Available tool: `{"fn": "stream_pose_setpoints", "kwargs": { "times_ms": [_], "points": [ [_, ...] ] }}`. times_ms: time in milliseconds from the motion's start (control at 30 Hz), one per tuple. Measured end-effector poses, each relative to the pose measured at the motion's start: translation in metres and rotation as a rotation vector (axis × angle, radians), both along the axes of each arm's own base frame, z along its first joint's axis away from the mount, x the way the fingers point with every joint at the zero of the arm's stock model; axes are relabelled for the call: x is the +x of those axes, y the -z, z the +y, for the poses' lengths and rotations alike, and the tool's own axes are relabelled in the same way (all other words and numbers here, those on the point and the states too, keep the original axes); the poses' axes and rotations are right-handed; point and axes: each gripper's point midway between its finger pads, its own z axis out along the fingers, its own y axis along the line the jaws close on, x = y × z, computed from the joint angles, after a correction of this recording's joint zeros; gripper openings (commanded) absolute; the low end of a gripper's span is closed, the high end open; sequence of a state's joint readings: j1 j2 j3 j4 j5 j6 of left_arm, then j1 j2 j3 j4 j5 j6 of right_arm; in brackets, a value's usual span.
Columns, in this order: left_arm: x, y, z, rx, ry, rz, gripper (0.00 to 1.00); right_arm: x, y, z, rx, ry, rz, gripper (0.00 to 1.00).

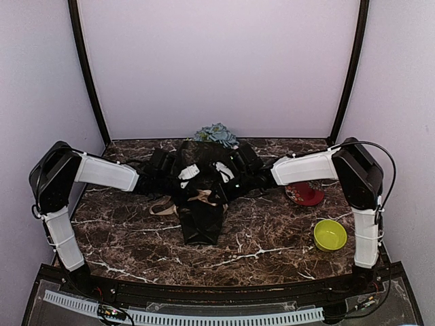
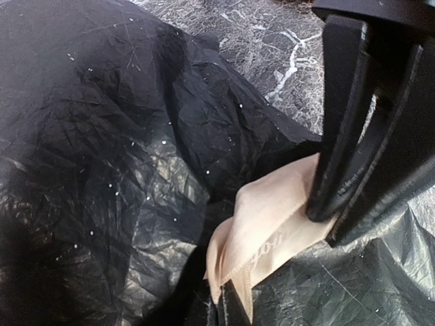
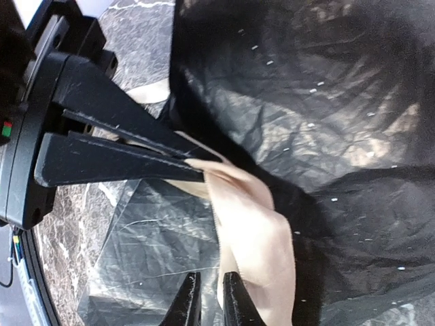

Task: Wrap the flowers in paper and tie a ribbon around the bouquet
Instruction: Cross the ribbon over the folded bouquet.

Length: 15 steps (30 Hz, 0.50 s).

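The bouquet lies mid-table, its black paper point(image 1: 202, 227) wrapped round the flowers point(image 1: 215, 134), whose blue and green tops show at the far end. The beige ribbon point(image 1: 163, 207) crosses its waist. Both grippers meet above that waist. My left gripper point(image 1: 197, 187) is shut on the ribbon point(image 3: 251, 231), its tips point(image 3: 200, 166) pinching a fold. My right gripper point(image 1: 212, 187) is closed down on the same ribbon point(image 2: 272, 231) a little further along; only a narrow gap shows between its tips point(image 3: 211, 299). Crumpled paper point(image 2: 102, 136) fills both wrist views.
A yellow-green bowl point(image 1: 329, 234) and a red object point(image 1: 304, 195) sit at the right of the dark marbled table point(image 1: 136, 231), near the right arm. A loose ribbon loop trails left of the bouquet. Walls close in at the back and both sides.
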<state>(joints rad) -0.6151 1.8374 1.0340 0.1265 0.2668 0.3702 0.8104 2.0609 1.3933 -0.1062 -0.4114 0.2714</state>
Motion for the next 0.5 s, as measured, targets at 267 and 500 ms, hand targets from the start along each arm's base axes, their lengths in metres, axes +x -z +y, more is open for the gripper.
{"fn": "stream_pose_setpoints", "kwargs": {
  "times_ms": [267,500],
  "points": [
    [0.010,-0.003,0.004,-0.024,-0.026,0.007,0.00,0.012,0.002,-0.007,-0.018,0.047,-0.018,0.18],
    [0.009,0.000,0.004,-0.032,-0.028,0.027,0.00,0.021,0.010,-0.004,-0.028,0.052,-0.024,0.23]
  ]
}}
